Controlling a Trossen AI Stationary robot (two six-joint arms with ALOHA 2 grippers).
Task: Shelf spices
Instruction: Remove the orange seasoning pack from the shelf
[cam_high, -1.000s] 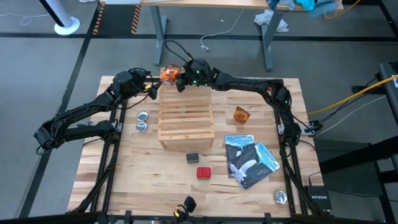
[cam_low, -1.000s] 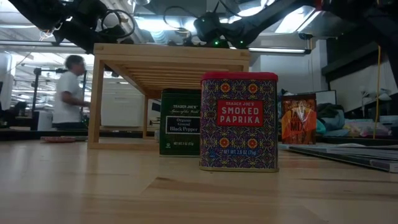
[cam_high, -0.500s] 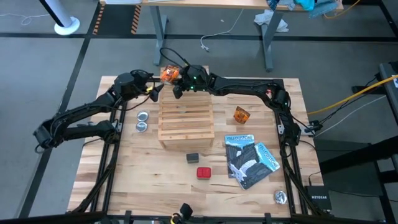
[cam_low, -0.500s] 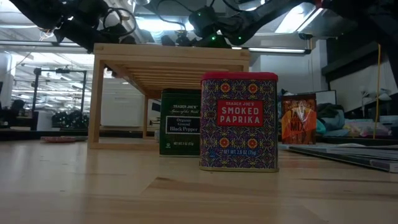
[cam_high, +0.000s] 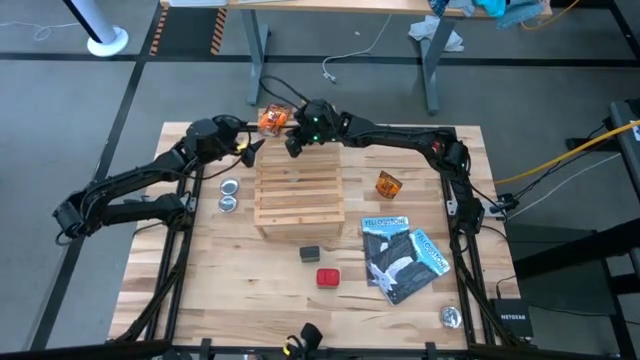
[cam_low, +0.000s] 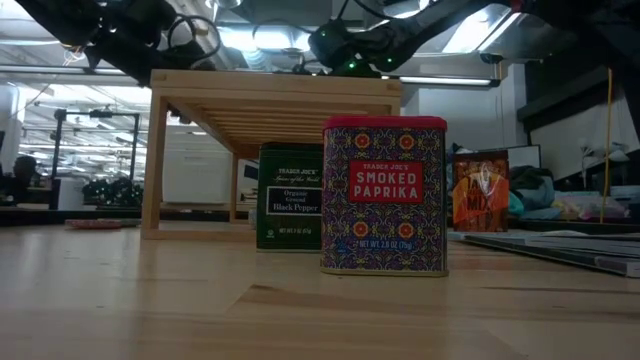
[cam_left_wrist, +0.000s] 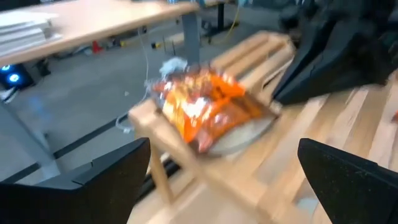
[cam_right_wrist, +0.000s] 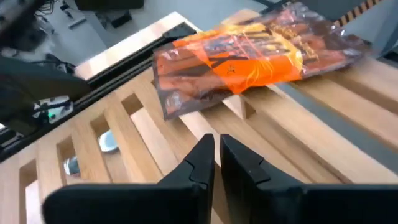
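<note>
An orange-brown crinkly spice packet (cam_high: 272, 120) (cam_right_wrist: 261, 53) (cam_left_wrist: 205, 106) lies flat on the far left corner of the wooden slatted shelf (cam_high: 300, 195). My right gripper (cam_high: 293, 145) (cam_right_wrist: 216, 155) hovers shut over the slats just short of the packet, without touching it. My left gripper (cam_high: 250, 150) (cam_left_wrist: 217, 186) stands open at the shelf's far left side, facing the packet with nothing between its fingers. On the table stand a second orange packet (cam_high: 389, 184), a dark grey box (cam_high: 310, 254) (cam_low: 289, 195) and a red box (cam_high: 328, 277) (cam_low: 384, 195).
Two round silver tins (cam_high: 229, 195) lie left of the shelf, and another (cam_high: 451, 316) lies at the near right corner. Blue-and-black booklets (cam_high: 400, 255) lie right of the boxes. The right arm (cam_left_wrist: 336, 50) reaches across the shelf's far edge.
My right gripper has tipped a little further down over the shelf's far left corner, staying shut. The packet has kept its place on the shelf. A person seen in the room behind has walked out of the low view.
</note>
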